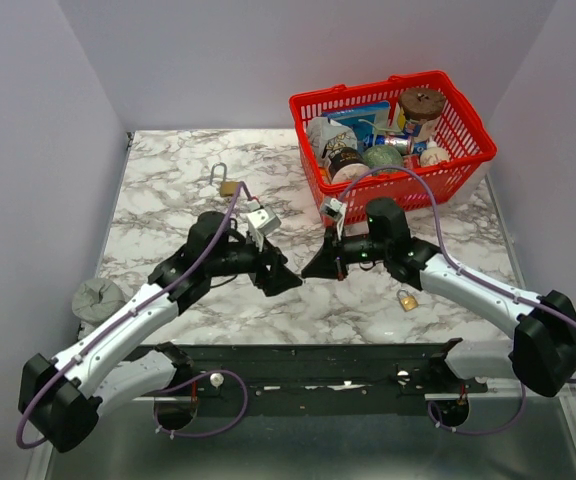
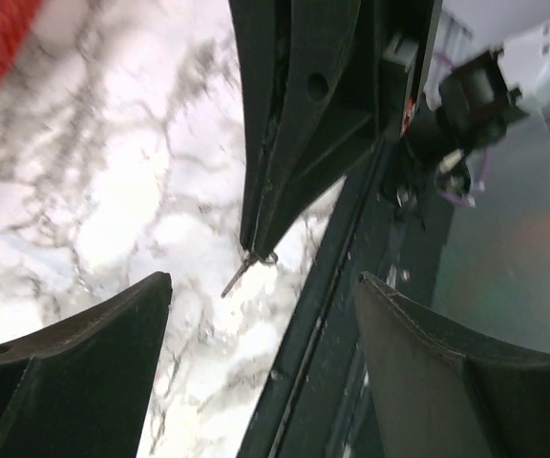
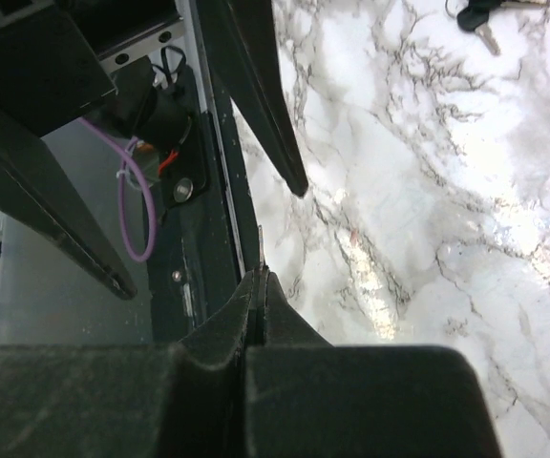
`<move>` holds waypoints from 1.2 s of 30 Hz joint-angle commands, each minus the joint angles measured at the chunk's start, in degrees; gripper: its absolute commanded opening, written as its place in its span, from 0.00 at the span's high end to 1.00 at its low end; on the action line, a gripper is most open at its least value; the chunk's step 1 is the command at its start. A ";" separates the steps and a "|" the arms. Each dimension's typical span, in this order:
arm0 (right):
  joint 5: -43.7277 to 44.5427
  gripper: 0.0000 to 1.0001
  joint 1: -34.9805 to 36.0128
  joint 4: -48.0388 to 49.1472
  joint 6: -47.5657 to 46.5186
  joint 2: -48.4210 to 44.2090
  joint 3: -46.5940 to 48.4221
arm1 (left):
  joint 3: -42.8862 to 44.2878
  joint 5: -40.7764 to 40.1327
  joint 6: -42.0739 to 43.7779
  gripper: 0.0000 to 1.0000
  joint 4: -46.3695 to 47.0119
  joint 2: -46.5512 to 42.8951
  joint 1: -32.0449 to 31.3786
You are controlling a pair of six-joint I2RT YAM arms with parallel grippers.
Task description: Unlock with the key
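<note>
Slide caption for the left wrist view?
Shut right gripper holds the key at its tips, framed by the open left gripper.

Both arms reach in from the near edge toward the middle, elbows bent and wrists high, so that they nearly meet. The left gripper (image 1: 286,281) points right with its jaws spread wide. The right gripper (image 1: 313,268) faces it, jaws pressed tight together, its tip just off the left one's fingers (image 2: 84,363).

marble table (image 1: 168,200) carries a red basket (image 1: 418,188), open padlock (image 1: 226,184), small padlock (image 1: 406,300).
</note>
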 commanded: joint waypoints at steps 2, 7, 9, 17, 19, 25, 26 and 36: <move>-0.56 0.99 0.21 17.21 7.52 -2.30 -3.91 | -7.72 -12.13 -13.82 0.15 18.12 -8.14 0.41; -1.45 0.99 0.21 24.79 12.52 -2.65 -5.76 | -13.18 -16.62 -24.71 0.18 28.17 -13.59 0.50; -1.62 0.99 0.21 30.06 14.46 -2.48 -6.90 | -15.28 -17.06 -27.10 0.18 33.27 -15.08 0.59; -1.27 0.99 0.21 45.53 23.95 0.16 -8.84 | -15.47 -15.39 -29.83 0.23 35.92 -13.95 0.50; -0.83 0.99 0.21 46.16 24.57 0.33 -8.75 | -15.73 -15.31 -30.54 0.24 36.36 -13.78 0.50; 1.10 0.99 0.21 47.13 25.27 0.51 -8.57 | -16.52 -13.99 -32.29 0.32 38.73 -12.55 0.59; 2.06 0.99 0.21 47.65 25.36 0.34 -8.75 | -16.70 -13.81 -32.47 0.34 39.43 -12.46 0.50; 3.56 0.99 0.21 48.45 26.42 1.39 -8.66 | -17.31 -13.90 -33.09 0.61 40.58 -12.19 0.50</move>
